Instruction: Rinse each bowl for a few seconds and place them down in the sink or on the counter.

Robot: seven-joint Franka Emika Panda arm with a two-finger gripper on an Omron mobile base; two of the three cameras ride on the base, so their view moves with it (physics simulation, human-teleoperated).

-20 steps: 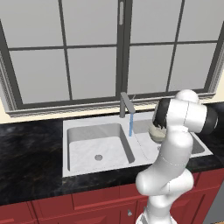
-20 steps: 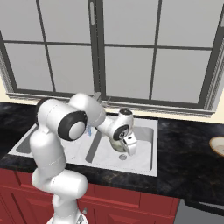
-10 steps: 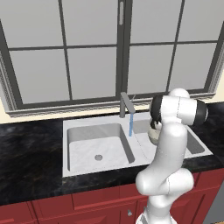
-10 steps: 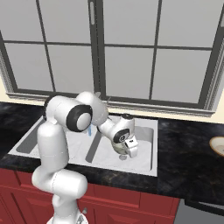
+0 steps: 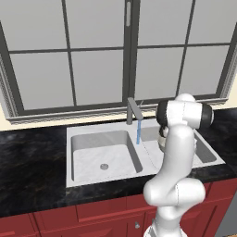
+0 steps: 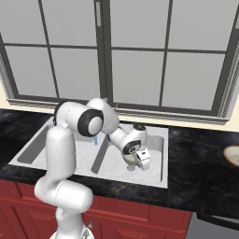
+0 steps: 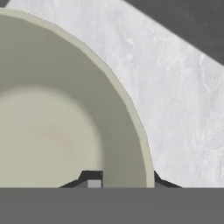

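Pale beige round matte bowl low in right basin of light-grey marble-look double sink, gripper at its rim. One finger tip inside rim, other outside; rim between them. Whether clamped or let go: cannot tell. Water stream runs from grey angular faucet over divider. Second tan bowl on black stone surface, near its right edge. Judgement: bowl light, rigid, likely slick when wet, chip-prone; best hold is pinch across thin rim, fingers straddling wall.
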